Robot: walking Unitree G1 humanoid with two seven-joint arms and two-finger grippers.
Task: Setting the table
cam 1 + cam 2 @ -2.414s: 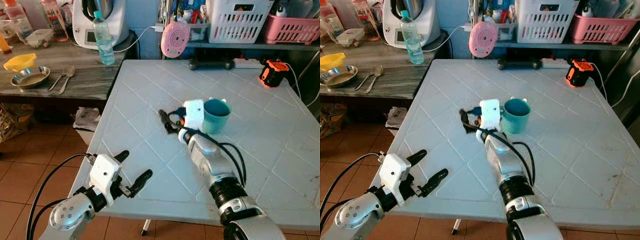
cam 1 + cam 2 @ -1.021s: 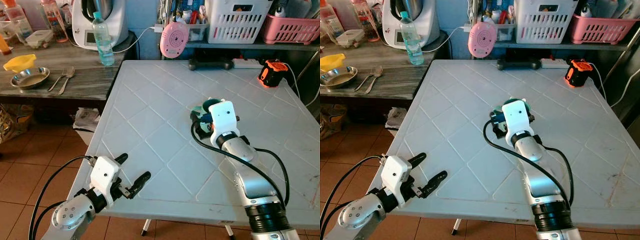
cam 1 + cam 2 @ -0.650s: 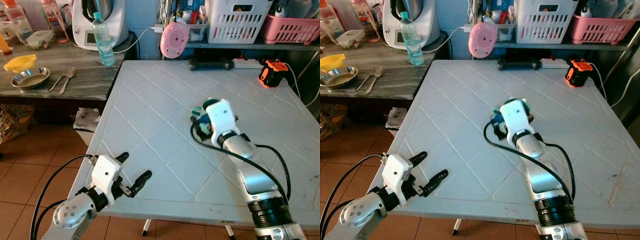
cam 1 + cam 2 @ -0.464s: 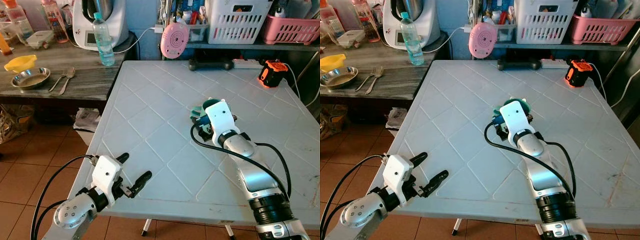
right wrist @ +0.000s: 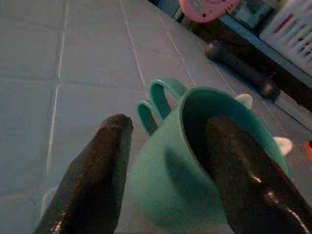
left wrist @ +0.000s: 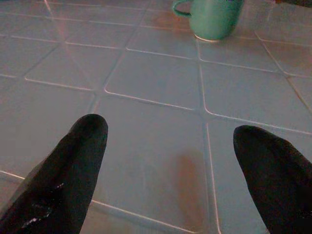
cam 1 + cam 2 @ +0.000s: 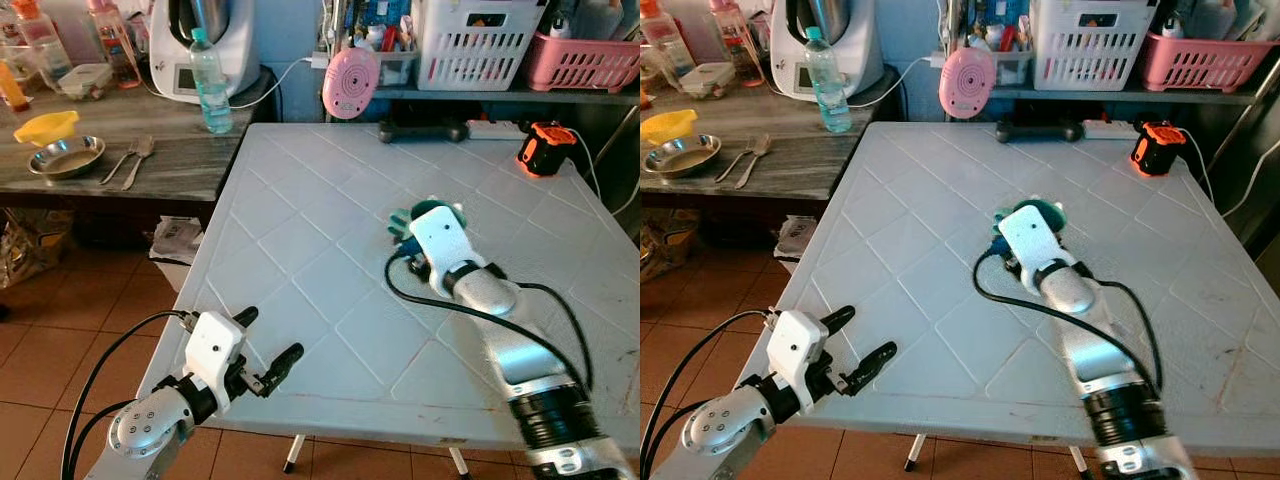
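Observation:
A teal mug (image 5: 195, 161) stands upright in the middle of the white table (image 7: 300, 230); in the eye views it (image 7: 432, 209) is mostly hidden behind my right wrist. My right gripper (image 5: 168, 122) is open and straddles the mug's wall beside the handle, one finger inside the cup and one outside. My left gripper (image 7: 268, 334) hovers open over the table's near left edge, holding nothing. From the left wrist the mug (image 6: 212, 19) shows far ahead across the tiles.
A black dumbbell (image 7: 422, 129), a power strip and an orange device (image 7: 542, 145) lie along the table's far edge. The wooden counter to the left carries a metal bowl (image 7: 66, 155), forks (image 7: 130, 160), a water bottle (image 7: 211, 80) and an appliance.
My right arm swung from the mug's left side to its near side, and the gripper settled over the rim with one finger inside. The left arm stayed still.

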